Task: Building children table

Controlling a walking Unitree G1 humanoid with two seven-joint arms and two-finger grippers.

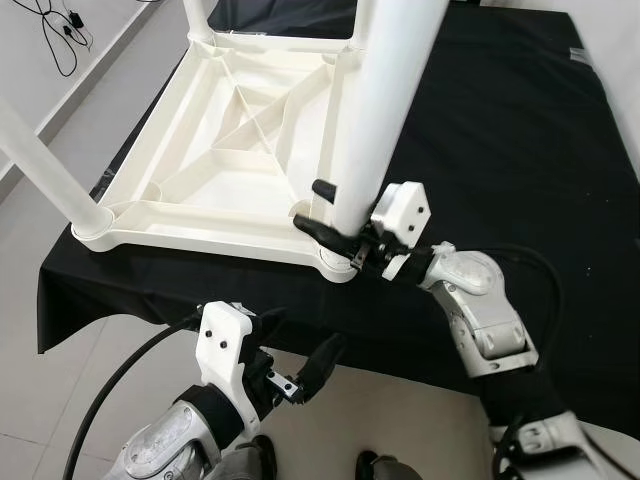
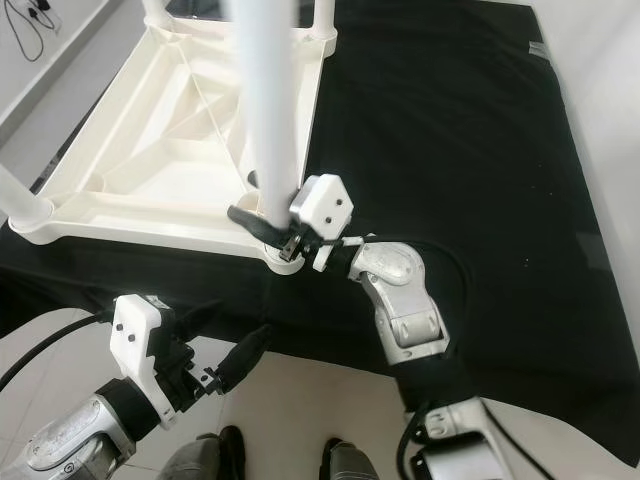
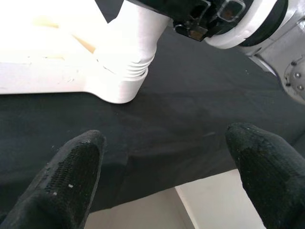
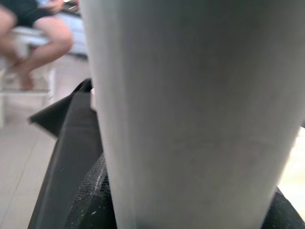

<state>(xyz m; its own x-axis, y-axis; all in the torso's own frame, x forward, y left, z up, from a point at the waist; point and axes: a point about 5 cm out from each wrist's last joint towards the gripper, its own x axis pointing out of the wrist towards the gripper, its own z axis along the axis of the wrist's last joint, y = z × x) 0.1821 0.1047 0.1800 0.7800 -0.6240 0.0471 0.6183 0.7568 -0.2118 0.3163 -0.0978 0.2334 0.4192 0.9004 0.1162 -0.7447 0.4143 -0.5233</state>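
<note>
At seven o'clock, below the black cloth [image 1: 520,130], the left gripper [image 1: 305,375] hangs released. At ten o'clock, the ribbed white plastic tabletop [image 1: 225,150] lies upside down. At three o'clock, the right gripper [image 1: 335,215] grasps the smooth round leg [image 1: 385,90].

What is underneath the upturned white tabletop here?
The tabletop lies upside down on a black cloth that drapes over the near edge. Whatever supports the cloth is covered. The right claw grips the near leg at its socket; the left claw hangs open below the edge.
</note>
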